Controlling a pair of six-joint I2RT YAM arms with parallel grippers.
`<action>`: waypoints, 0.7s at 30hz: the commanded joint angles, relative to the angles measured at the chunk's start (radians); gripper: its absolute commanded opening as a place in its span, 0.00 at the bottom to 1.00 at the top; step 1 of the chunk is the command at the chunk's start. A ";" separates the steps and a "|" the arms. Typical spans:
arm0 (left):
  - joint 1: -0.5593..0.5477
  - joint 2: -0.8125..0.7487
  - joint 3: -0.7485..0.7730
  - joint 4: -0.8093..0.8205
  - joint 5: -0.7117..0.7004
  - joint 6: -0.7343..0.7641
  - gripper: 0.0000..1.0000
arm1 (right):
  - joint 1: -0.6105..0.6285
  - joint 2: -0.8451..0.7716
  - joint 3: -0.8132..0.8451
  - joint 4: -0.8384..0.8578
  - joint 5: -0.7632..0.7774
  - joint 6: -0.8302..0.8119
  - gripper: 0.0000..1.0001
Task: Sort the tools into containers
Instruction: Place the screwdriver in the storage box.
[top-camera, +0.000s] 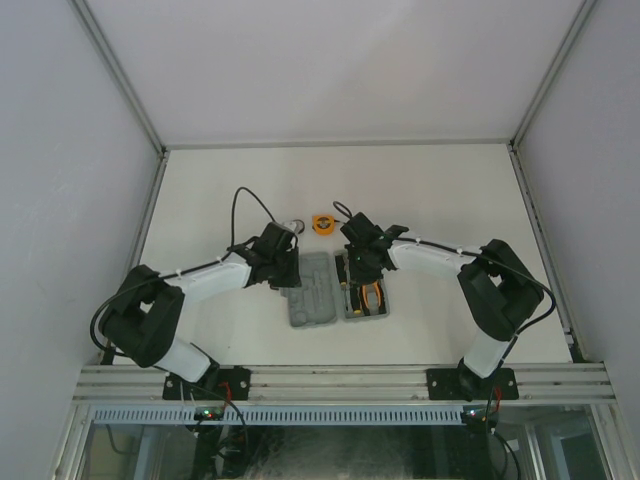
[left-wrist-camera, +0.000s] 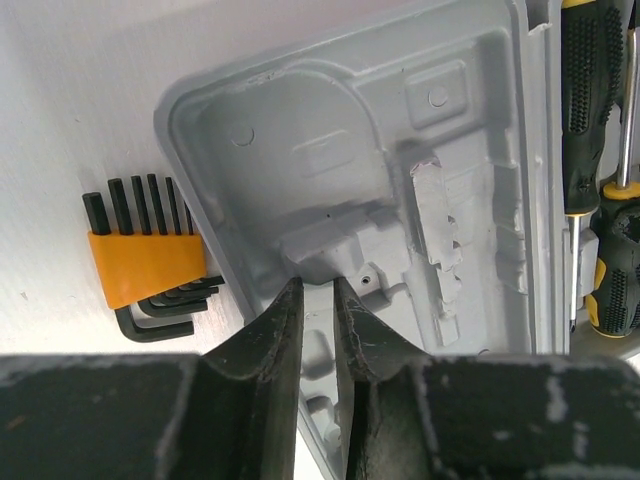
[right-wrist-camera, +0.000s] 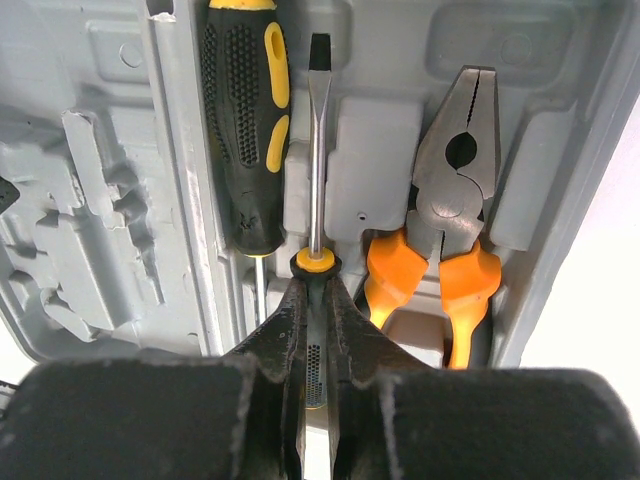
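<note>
**Step in hand.** We judge the step to be seating the second screwdriver. The right gripper (right-wrist-camera: 316, 290) is clenched on the held screwdriver (right-wrist-camera: 317, 150) at its handle, bottom centre of the right wrist view. The shaft points up the frame, over the right half of the tool case (left-wrist-camera: 300, 150).

**Next move.** It calls for pressing the handle level into its recess, then releasing. The left gripper (left-wrist-camera: 318, 292) hovers over the bare left half, jaws a slit apart with nothing seen between them.

**Count.**
- Two screwdrivers: the held one, and the seated screwdriver (right-wrist-camera: 243, 130) just to its left.
- One pliers (right-wrist-camera: 450, 200), seated at right.
- One hex-key set (left-wrist-camera: 145, 265), on the table beside the case's left edge.
- One tape measure (top-camera: 322, 223), above the case.
- One ring, just left of the tape measure.
</note>
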 joint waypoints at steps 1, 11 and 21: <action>-0.004 -0.040 -0.020 0.027 -0.048 -0.001 0.24 | 0.006 0.115 -0.090 -0.184 0.114 -0.027 0.00; 0.053 -0.226 -0.013 -0.035 -0.167 -0.032 0.35 | 0.009 0.110 -0.100 -0.187 0.123 -0.025 0.00; 0.072 -0.075 0.023 -0.039 -0.128 -0.025 0.35 | 0.007 0.094 -0.111 -0.189 0.128 -0.036 0.00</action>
